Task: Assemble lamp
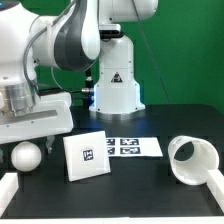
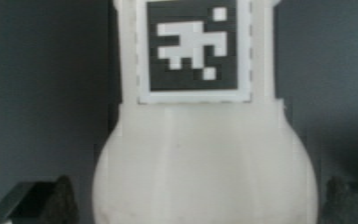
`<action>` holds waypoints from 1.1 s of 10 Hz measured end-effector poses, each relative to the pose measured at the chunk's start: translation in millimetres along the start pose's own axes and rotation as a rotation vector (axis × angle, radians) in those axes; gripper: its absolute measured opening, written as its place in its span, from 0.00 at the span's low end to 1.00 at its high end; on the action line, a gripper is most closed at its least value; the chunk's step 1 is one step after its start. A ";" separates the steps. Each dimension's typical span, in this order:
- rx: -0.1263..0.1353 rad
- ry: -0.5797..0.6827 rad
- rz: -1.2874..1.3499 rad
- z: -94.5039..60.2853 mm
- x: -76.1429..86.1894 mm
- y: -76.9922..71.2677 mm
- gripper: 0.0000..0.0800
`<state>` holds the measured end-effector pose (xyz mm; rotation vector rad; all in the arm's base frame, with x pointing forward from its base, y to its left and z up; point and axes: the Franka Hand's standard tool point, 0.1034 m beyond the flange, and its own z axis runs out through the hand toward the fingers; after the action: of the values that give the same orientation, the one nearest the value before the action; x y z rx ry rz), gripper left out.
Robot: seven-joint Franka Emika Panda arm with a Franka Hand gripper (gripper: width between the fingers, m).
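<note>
1. Black table (image 1: 150, 190) under a green backdrop carries the lamp's parts. The base (image 1: 88, 152) stands near the marker board (image 1: 130, 146), and the shade (image 1: 192, 160) lies on its side at the exterior view's right.
2. My gripper (image 1: 28, 138) hangs over the bulb (image 1: 25, 156). The bulb fills the gap between my fingertips (image 2: 34, 196), though I cannot tell if they press it.
3. I judge this the bulb pick-up. Next I need a firm squeeze, a lift, then a carry toward the base.
</note>
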<state>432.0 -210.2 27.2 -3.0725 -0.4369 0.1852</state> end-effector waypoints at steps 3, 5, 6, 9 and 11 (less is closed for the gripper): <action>0.045 0.004 -0.004 -48.2 13.2 -0.7 0.87; 0.051 0.023 0.006 -75.8 23.0 -9.1 0.87; 0.058 0.030 0.047 -88.0 27.0 -20.7 0.87; 0.065 0.013 0.092 -86.6 34.7 -65.6 0.87; 0.038 0.032 0.061 -84.6 44.4 -69.2 0.87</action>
<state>465.6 -132.6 109.5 -3.0489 -0.3349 0.1440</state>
